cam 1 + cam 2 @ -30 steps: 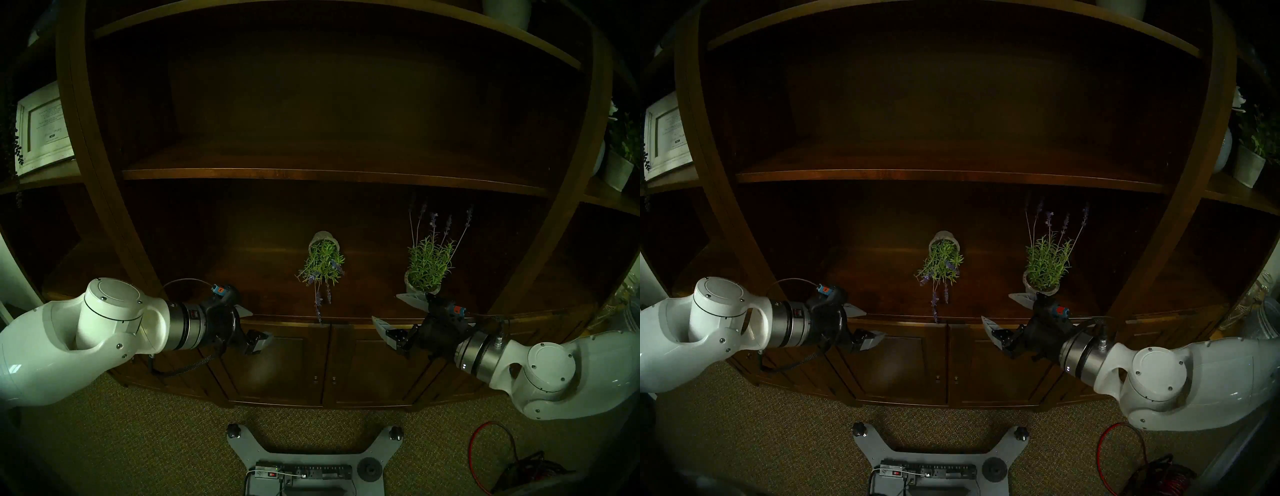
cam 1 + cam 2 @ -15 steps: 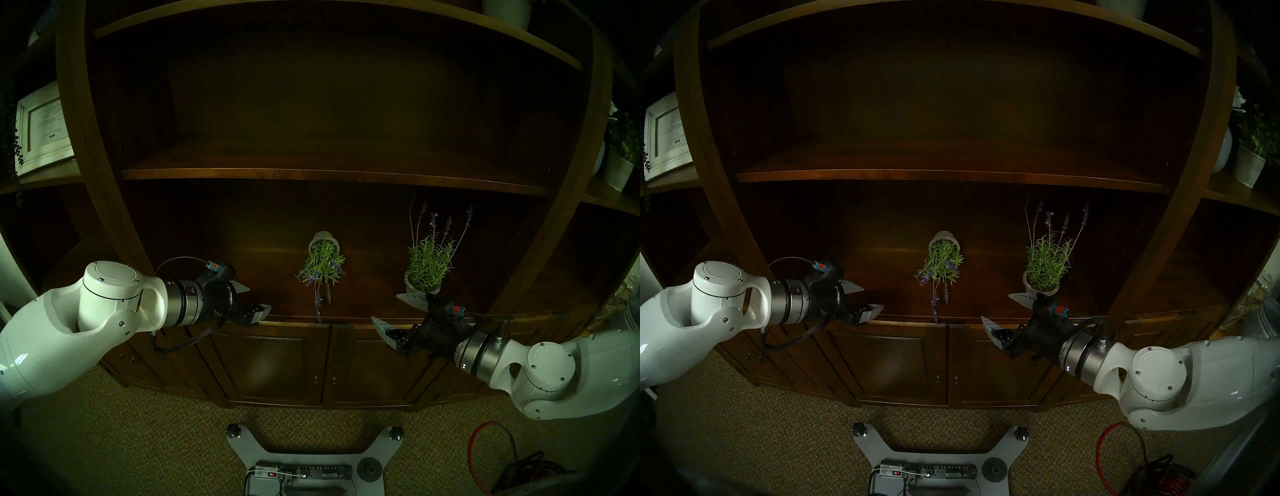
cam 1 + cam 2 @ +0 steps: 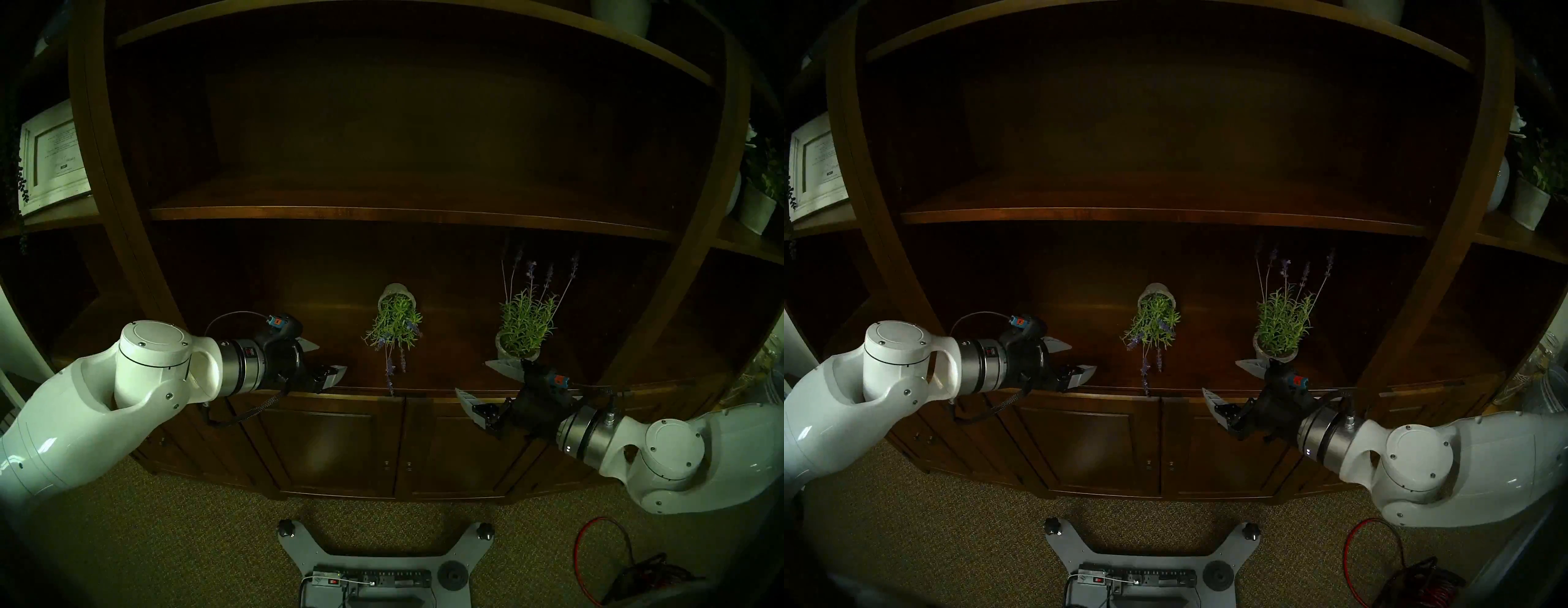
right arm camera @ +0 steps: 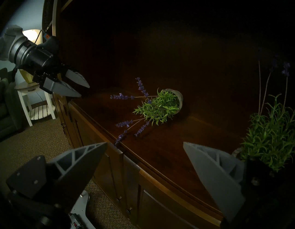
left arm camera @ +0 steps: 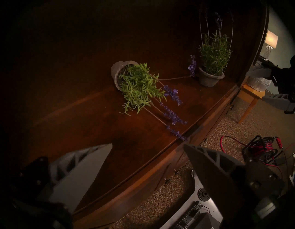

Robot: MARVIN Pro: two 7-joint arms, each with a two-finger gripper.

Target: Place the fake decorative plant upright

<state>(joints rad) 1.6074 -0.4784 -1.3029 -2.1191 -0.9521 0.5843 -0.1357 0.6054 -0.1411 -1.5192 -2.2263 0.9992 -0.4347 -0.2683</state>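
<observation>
Clearly the reach is the step in hand, with nothing grasped yet: the toppled plant (image 3: 396, 316) lies on its side on the cabinet's wooden surface (image 3: 339, 339), its grey pot (image 5: 119, 72) turned toward the back of the shelf unit and its purple flower stems (image 5: 173, 114) trailing forward, one tip hanging over the front edge. A second plant (image 3: 524, 325) stands upright to the right of it, apart from the pot, though in the left wrist view one stray stem of the fallen one reaches almost to it. The left gripper (image 3: 329, 358) hovers above the surface to the left of the fallen plant, short of the foliage, its jaws spread wide and empty, touching nothing. The right gripper (image 3: 485, 384) hangs at the front edge just before the upright plant, likewise spread and empty. Judging from this, the next move calls for carrying the left gripper on past the soft leaves to the pot itself, closing across its wall, then tipping it onto its base without dragging the stems or knocking its neighbour.
</observation>
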